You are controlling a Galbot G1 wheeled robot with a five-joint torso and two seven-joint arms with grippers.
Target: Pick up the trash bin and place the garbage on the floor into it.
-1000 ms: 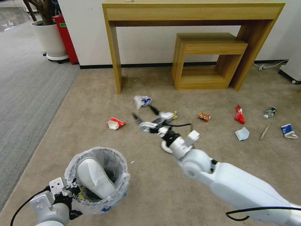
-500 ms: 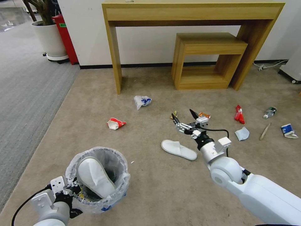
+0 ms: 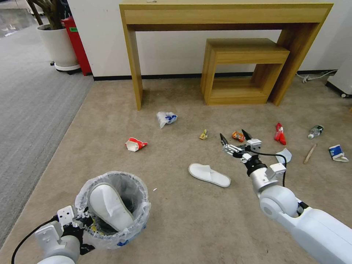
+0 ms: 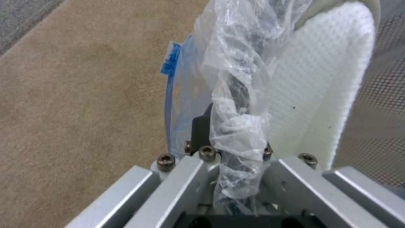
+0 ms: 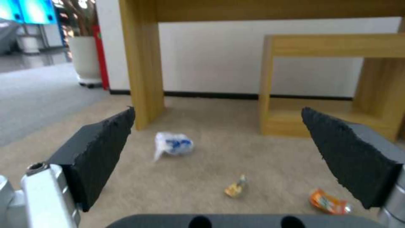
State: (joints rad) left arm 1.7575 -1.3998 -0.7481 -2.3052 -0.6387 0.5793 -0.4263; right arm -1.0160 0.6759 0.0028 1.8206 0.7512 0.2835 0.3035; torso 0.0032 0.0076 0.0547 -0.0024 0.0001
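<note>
No writing on any wrapper is readable to me. My left gripper [image 3: 82, 222] is clamped on the bag-lined rim of the trash bin [image 3: 113, 209], which holds one white slipper [image 3: 109, 206]. My right gripper [image 3: 236, 139] hangs spread wide and empty above the beige floor [image 3: 176, 220], beyond the second slipper [image 3: 209, 175]. Its wrist view shows the white-blue bag [image 5: 173, 144], yellow wrapper [image 5: 236, 188] and orange wrapper [image 5: 329, 201] ahead.

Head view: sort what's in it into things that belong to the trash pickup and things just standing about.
Part of the job:
trash bin, held by the left claw, one slipper inside
slipper on the carpet
red-and-white cup
white-blue bag
orange wrapper, near the open right claw
red wrapper
bottle
stick

Just standing about:
wooden table
wooden stool
plant pot
</note>
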